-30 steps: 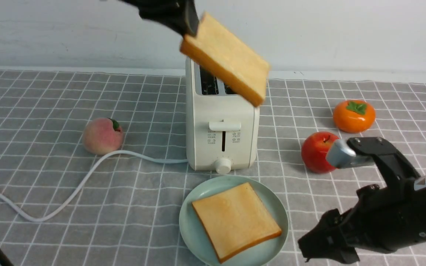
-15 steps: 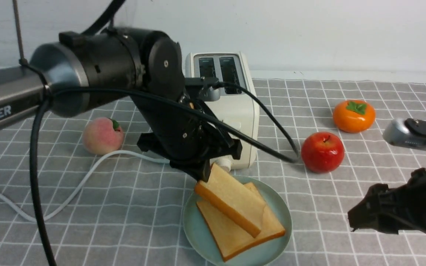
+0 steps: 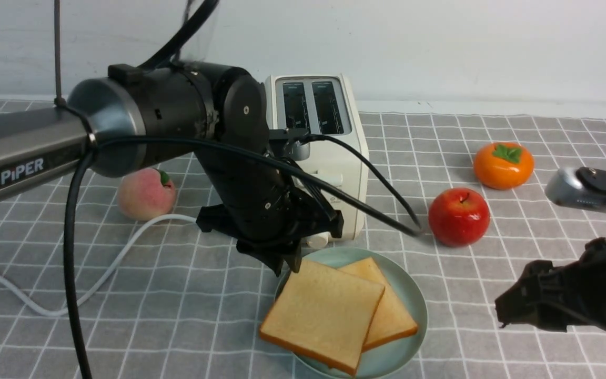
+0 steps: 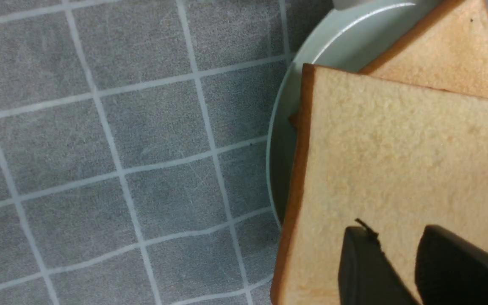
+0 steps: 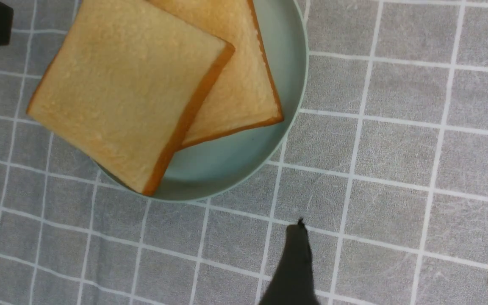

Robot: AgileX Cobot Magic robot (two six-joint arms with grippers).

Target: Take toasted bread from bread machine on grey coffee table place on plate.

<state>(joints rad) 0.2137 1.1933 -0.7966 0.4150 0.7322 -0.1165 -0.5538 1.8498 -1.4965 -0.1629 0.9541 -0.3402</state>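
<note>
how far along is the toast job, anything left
Done: the bread machine looks empty; the upper toast and lower toast lie on the plate. In hand: nothing; the left gripper hovers over the upper toast, jaws parted; the right gripper is open. Left: perhaps nudging the overhanging upper toast inward.

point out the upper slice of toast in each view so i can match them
Front view: upper slice low centre, overhanging the plate on its left.
Left wrist view: upper slice close up, overlapping the lower slice.
Right wrist view: upper slice overhanging the plate.
Shared landmark: the plate.
</note>
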